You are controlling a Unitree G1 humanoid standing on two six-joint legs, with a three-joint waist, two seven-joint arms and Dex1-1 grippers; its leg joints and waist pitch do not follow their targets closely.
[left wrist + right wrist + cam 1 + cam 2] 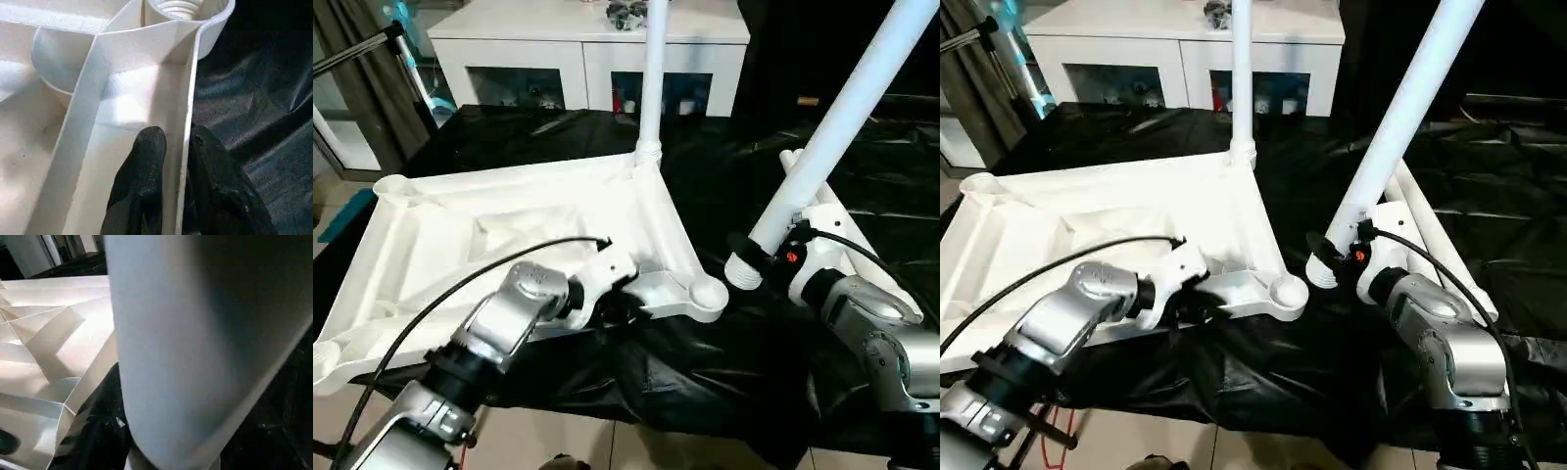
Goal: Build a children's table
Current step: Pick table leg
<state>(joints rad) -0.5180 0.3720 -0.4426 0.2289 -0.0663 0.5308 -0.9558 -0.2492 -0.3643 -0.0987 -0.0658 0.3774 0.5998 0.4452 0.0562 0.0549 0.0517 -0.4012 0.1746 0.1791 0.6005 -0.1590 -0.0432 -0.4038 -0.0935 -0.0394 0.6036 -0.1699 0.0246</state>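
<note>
Now left gripper (171, 196) straddles tabletop (460, 225) rim.

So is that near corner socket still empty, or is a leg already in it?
Empty. The near socket shows an open round hole; the leg is held tilted beside it, its end apart.

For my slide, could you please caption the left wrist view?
Left gripper straddling the upturned tabletop's edge wall beside an empty corner socket.
</note>
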